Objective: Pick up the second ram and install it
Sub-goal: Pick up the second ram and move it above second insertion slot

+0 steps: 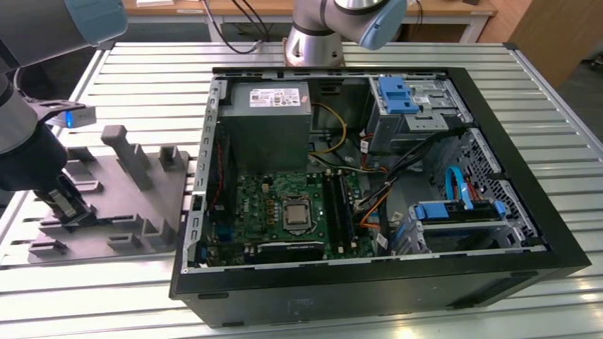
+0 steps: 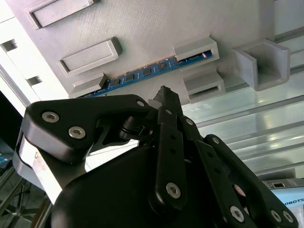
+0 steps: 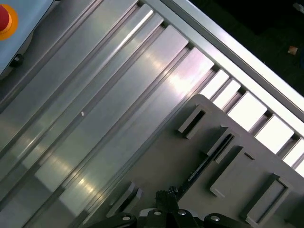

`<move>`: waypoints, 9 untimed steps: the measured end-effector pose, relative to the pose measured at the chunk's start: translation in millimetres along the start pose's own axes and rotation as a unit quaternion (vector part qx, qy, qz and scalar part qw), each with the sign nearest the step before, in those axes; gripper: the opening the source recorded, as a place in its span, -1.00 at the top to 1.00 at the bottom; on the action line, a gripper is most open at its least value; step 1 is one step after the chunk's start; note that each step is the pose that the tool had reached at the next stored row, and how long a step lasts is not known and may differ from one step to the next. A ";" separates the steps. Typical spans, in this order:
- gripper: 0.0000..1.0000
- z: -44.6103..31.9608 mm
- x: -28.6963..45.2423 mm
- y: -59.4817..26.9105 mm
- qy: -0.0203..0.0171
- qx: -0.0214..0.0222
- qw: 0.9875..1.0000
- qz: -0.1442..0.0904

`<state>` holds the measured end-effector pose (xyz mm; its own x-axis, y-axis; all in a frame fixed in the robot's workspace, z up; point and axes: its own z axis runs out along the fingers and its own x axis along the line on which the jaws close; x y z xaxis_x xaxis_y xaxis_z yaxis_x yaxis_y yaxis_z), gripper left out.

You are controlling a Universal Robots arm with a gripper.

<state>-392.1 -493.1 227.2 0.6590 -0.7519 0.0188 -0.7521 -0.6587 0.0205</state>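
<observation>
1. Closest to the lens in the second wrist view: black jointed links of the gripper, narrowing to a dark tip. It is fully shut, and has hold of nothing.
2. Just past that tip: the second ram, a thin bluish-green board with dark chips. Stands on edge, each end tucked into one of two raised grey brackets. Seated in its slot, not lifted out. Tip close to the middle of its long edge; contact or a gap, cannot say.
3. Under the ram: the grey moulded holder plate, with more rectangular blocks and pockets across its surface. Seen in the first wrist view too, the ram there a dark thin line running between the brackets.
4. Below the plate: a table of bright ribbed metal slats, with a red button on a pale surface at one corner of the first wrist view.
5. Farther out, in the exterior view: the arm at the exterior view's left, reaching down over the plate.
6. To the exterior view's right of the plate: an open computer case lying on its side, green motherboard exposed, grey power supply behind it, blue drive brackets toward the back.
</observation>
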 end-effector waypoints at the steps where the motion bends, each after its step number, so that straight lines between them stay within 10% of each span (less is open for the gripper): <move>1: 0.80 0.0 0.0 0.0 0.000 0.000 1.000 -0.003; 9: 0.80 0.0 0.0 0.0 0.001 0.001 1.000 -0.028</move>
<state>-392.1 -493.1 227.2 0.6996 -0.7143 0.0188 -0.7145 -0.6993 0.0204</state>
